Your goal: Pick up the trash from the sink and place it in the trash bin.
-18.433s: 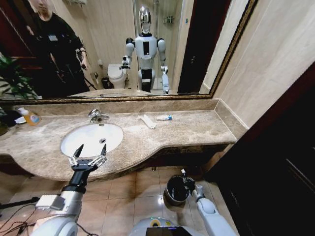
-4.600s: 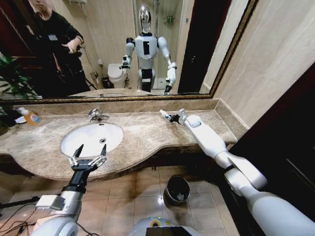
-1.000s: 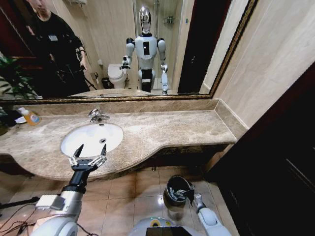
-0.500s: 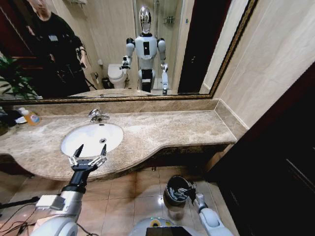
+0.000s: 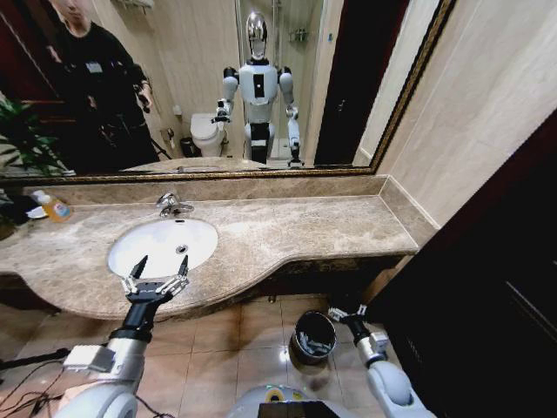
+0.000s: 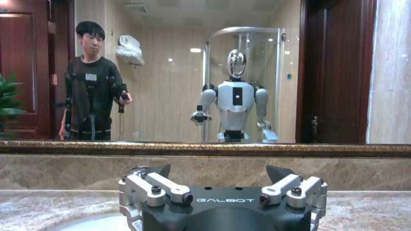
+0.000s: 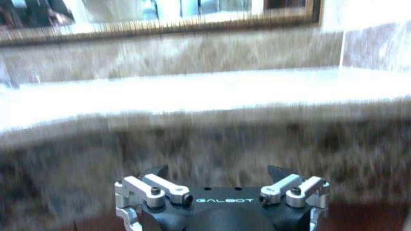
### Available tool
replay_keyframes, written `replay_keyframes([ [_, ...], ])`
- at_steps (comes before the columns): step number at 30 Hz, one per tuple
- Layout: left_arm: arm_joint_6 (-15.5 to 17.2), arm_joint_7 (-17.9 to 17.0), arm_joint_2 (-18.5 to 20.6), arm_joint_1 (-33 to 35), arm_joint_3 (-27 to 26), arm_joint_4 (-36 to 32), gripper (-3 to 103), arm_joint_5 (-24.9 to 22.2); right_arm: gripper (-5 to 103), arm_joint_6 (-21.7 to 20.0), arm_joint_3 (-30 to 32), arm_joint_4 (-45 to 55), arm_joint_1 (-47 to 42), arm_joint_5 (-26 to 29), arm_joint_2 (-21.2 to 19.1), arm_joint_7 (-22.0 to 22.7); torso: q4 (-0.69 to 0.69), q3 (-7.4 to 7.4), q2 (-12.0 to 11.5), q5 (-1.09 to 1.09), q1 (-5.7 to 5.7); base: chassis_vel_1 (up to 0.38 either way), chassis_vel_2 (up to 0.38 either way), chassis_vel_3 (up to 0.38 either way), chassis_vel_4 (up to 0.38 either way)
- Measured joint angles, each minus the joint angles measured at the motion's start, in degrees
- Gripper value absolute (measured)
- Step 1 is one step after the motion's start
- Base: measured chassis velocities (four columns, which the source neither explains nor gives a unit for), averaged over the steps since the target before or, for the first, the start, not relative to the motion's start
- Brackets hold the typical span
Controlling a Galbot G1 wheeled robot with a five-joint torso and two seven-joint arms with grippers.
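Marble worktop (image 5: 287,231) lying bare, sink (image 5: 163,245) too. Trash (image 5: 317,346) sitting inside trash bin (image 5: 313,336) on floor. Right claw (image 5: 346,313) rising well above bin, to its right, prongs spread, gripping nothing, prob. drop done. Left claw (image 5: 158,272) hovering at sink's near edge, prongs apart, idle.

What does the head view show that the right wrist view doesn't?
Head view only: the bin on the floor with trash inside, the sink, the left gripper open at the sink's near edge, and a bottle.
Right wrist view only: the counter's front edge seen from in front.
Both: the open right gripper, and the counter.
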Motion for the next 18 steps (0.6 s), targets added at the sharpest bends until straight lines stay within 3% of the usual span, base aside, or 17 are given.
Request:
replay_keyframes([
  [6, 0.0, 0.0, 0.0, 0.0, 0.0, 0.0, 100, 0.0, 100, -6.12, 4.28, 10.27, -1.18, 1.44, 0.84, -0.81, 0.0, 0.0, 0.0, 0.01, 0.0, 0.0, 0.0, 0.0, 0.0],
  [12, 0.0, 0.0, 0.0, 0.0, 0.0, 0.0, 100, 0.0, 100, -10.57, 6.44, 18.13, -0.38, 3.38, -0.26, 3.21, 0.0, 0.0, 0.0, 0.0, 0.0, 0.0, 0.0, 0.0, 0.0],
  [18, 0.0, 0.0, 0.0, 0.0, 0.0, 0.0, 100, 0.0, 100, -11.92, 5.34, 23.81, -1.84, 2.61, -0.27, 5.84, 0.0, 0.0, 0.0, 0.0, 0.0, 0.0, 0.0, 0.0, 0.0],
])
